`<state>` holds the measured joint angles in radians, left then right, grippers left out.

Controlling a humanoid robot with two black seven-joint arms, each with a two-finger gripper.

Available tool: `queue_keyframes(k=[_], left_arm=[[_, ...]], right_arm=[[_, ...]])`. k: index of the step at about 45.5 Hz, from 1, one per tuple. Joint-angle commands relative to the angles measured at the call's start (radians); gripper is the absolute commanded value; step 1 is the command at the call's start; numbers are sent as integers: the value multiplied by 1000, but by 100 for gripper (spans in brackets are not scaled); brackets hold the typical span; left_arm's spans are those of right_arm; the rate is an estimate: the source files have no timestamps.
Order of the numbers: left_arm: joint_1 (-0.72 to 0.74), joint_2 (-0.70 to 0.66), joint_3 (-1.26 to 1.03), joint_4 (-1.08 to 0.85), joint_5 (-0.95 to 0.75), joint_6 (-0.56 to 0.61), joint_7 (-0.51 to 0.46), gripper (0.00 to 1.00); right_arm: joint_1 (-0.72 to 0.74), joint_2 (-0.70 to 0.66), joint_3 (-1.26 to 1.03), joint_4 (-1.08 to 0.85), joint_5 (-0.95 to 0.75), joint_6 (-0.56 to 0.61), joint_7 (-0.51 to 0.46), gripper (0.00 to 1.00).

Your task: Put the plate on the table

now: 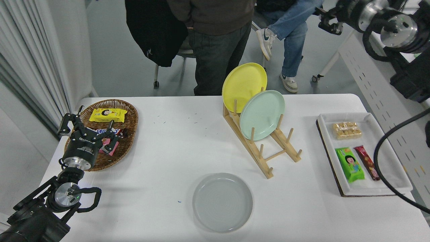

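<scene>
The pale grey plate (pixel 222 201) lies flat on the white table (pixel 174 151), near its front edge and just right of the middle. Nothing touches it. My right gripper (pixel 330 23) is high at the picture's top right, beyond the table's far right corner and far from the plate; nothing shows in it, and its state is unclear. At the lower left my left gripper (pixel 86 129) stays parked, open, over the near rim of the wicker basket.
A wooden rack (pixel 265 151) holds a yellow plate (pixel 244 82) and a mint green plate (pixel 262 114) upright. The wicker basket (pixel 129 117) holds snacks at the left. A white tray (pixel 386 174) with snack packets sits at the right. People stand and sit beyond the far edge.
</scene>
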<state>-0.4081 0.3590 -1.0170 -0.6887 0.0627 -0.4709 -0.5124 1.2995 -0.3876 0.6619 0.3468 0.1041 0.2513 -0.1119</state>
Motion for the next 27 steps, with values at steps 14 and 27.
queue_keyframes(k=[14, 27], left_arm=[[0, 0, 0, 0, 0, 0, 0, 98], [0, 0, 0, 0, 0, 0, 0, 98]], right_arm=[[-284, -71, 151, 29, -12, 151, 54, 99], [-492, -135, 140, 165, -27, 152, 54, 99]])
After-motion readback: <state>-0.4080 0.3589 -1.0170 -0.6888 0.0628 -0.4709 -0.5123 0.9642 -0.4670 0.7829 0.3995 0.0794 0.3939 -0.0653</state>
